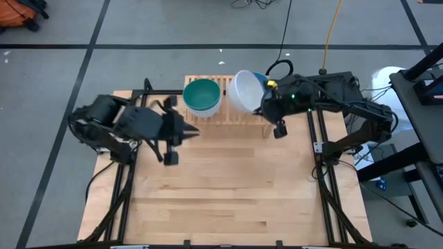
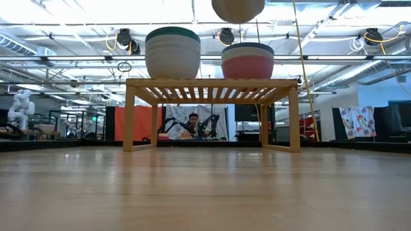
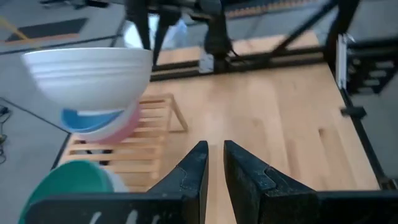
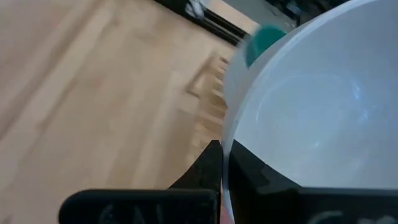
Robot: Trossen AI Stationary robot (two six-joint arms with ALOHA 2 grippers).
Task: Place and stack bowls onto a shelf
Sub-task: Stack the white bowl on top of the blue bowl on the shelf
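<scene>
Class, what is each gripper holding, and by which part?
The right gripper pinches a white bowl by its rim. The left gripper holds nothing.

We saw a wooden table [image 1: 228, 194] with the shelf [image 2: 212, 86] at its top middle, holding two bowl stacks [image 2: 172, 54].

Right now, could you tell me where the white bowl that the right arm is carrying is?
The white bowl is pinched by its rim in the right gripper, hanging in the air above the pink and blue stack on the shelf, right of the teal-topped stack.

Bright overhead ceiling lights [image 2: 160, 13], glare, right wrist view blurred
</scene>
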